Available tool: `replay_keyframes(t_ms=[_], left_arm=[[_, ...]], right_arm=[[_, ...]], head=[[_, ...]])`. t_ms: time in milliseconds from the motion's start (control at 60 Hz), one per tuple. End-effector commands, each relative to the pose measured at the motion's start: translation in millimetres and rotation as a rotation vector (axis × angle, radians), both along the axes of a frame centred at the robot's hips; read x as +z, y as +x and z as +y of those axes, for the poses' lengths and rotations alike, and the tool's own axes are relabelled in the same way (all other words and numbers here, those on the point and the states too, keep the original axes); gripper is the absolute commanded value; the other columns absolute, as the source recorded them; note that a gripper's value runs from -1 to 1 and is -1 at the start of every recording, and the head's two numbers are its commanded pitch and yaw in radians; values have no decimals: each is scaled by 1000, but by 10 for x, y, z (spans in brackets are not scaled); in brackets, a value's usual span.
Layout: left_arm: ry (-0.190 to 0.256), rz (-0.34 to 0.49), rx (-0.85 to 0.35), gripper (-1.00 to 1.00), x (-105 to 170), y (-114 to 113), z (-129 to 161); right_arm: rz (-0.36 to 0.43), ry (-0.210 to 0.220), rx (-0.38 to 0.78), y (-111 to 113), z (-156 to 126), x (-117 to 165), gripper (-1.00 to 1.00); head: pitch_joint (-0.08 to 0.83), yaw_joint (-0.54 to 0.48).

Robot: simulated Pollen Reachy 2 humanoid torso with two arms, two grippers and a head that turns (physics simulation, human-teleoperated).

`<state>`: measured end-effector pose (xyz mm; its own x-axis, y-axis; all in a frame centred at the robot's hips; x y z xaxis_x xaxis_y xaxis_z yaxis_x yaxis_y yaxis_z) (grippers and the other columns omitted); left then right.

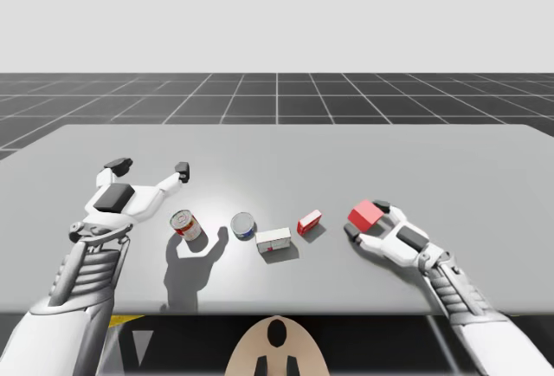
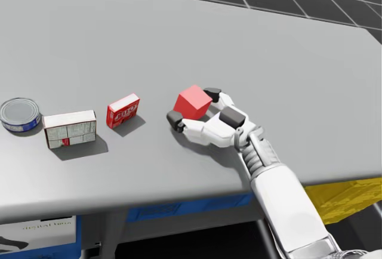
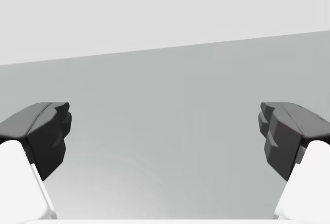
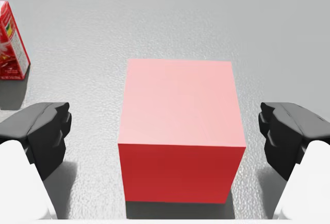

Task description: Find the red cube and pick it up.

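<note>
The red cube (image 1: 367, 214) (image 2: 193, 102) rests on the grey table (image 1: 346, 151) at the right. My right gripper (image 1: 364, 219) (image 2: 193, 105) is low at the table with one finger on each side of the cube. In the right wrist view the cube (image 4: 180, 131) sits between the fingers (image 4: 49, 131) with a gap on both sides, so the right gripper (image 4: 166, 131) is open. My left gripper (image 1: 151, 167) (image 3: 165, 133) hovers open over the left of the table, holding nothing.
Left of the cube lie a small red box (image 1: 309, 222) (image 2: 123, 110) (image 4: 11, 43), a white box (image 1: 273, 240) (image 2: 70, 129), a flat blue-rimmed tin (image 1: 243, 224) (image 2: 19, 113) and an upright can with a red label (image 1: 185, 224). The table's front edge is close behind my right wrist.
</note>
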<state>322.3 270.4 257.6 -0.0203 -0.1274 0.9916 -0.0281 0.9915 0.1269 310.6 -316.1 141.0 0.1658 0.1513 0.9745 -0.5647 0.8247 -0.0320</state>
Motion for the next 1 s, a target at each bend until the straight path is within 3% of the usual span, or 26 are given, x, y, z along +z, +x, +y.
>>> replay_keyframes(t_ms=[17, 167, 183, 200, 217, 233, 267, 433, 700, 867, 1000], left_arm=[[0, 0, 0, -1000, 1, -2, 1], [2, 0, -1, -1000, -1, -1, -2], [2, 0, -1, -1000, -1, 0, -2], [3, 0, -1, -1000, -2, 1, -4], [3, 1, -2, -1000, -2, 1, -4], [3, 1, -2, -1000, -2, 1, -4], [4, 1, -2, -1000, -3, 1, -5], [6, 2, -4, -1000, -4, 3, -10], [11, 5, -6, -1000, -10, 4, -21], [12, 5, -9, -1000, -15, 2, -24], [12, 6, -10, -1000, -15, 3, -29]], right_arm=[[33, 11, -12, 93, 28, -47, -1000], [10, 27, 0, 79, 40, -55, -1000], [7, 27, -7, 72, 37, -57, -809], [5, 31, -23, 47, 35, -61, 53], [10, 28, -20, 41, 30, -68, 318], [15, 31, -20, 33, 31, -60, 797], [28, 30, -11, 14, 26, -65, 995], [49, 23, -18, -2, -4, -96, 1000], [61, 24, -20, -6, -9, -96, 1000], [60, 25, -21, -13, -12, -84, 1000], [26, 39, -33, -27, -30, 114, 1000]], head=[[724, -383], [721, -383], [721, -383], [720, -384], [719, -384], [718, -384], [717, -385], [698, -390], [476, -419], [412, -424], [383, -424]])
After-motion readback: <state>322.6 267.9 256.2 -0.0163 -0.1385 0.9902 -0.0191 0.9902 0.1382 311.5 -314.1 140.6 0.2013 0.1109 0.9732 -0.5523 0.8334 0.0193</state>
